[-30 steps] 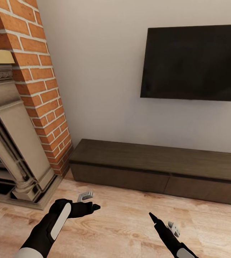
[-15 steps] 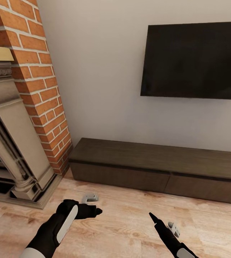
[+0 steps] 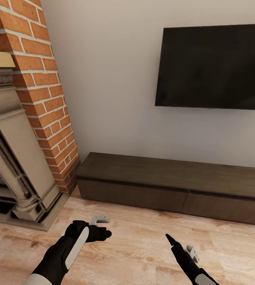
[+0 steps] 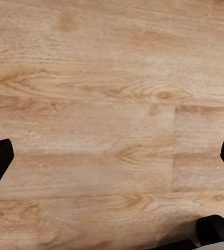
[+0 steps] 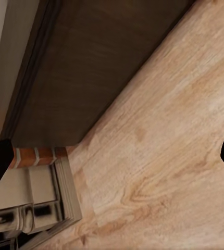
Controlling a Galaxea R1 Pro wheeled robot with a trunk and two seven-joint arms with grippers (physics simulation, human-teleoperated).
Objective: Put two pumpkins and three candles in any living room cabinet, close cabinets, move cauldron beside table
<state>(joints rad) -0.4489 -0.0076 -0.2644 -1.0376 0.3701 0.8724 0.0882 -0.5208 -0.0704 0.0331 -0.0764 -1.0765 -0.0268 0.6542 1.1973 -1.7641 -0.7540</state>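
Observation:
The long, low, dark brown cabinet [image 3: 170, 186] runs along the pale wall under the TV, its drawer fronts shut; its front also shows in the right wrist view [image 5: 91, 73]. My left gripper [image 3: 104, 229] hovers low over the plank floor in front of the cabinet's left end. In the left wrist view, the left gripper [image 4: 112, 156] is open over bare planks. My right gripper [image 3: 174, 243] hangs further right, and the right wrist view shows it open [image 5: 112, 159] too, with nothing between its fingers. The pumpkins, candles and cauldron are out of view.
A red brick chimney [image 3: 44, 95] with an ornate stone fireplace surround [image 3: 12, 158] stands at the left, its base reaching onto the floor. A black TV [image 3: 214, 67] hangs on the wall. Light wood floor [image 3: 135, 245] spreads between me and the cabinet.
The view dipped slightly at first. My left arm has slid a little down and to the right over the floor. The right arm has barely moved.

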